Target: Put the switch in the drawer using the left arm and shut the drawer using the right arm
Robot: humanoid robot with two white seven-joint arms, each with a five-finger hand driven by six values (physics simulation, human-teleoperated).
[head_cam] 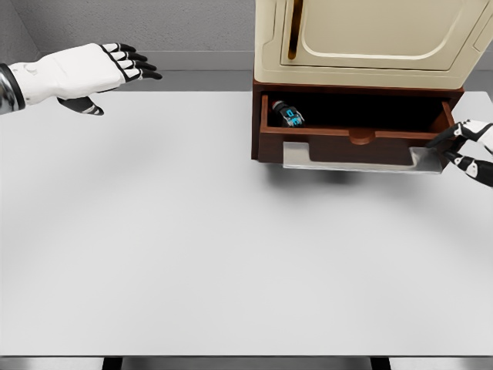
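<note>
The left hand (85,73) is hovering over the far left of the white table (192,254), fingers stretched out flat and thumb hanging down, gripping nothing. It is sitting well apart from the drawer (354,142). The switch (288,114), a small dark thing with blue markings, is lying inside the drawer at its left end, close to the left wall. The drawer is standing partly open, sticking out from the brown base under the cream cabinet (370,42). A grey metal strip (362,158) is running along the drawer's front edge. The right hand (468,148) is coming in from the right edge and resting at the drawer's right front corner, fingertips touching or just beside the end of the metal strip. Its fingers are bending loosely; can't tell if they are actually gripping the edge or just pressing against it. The cabinet door above is showing a brass handle (293,31) on its left side.
</note>
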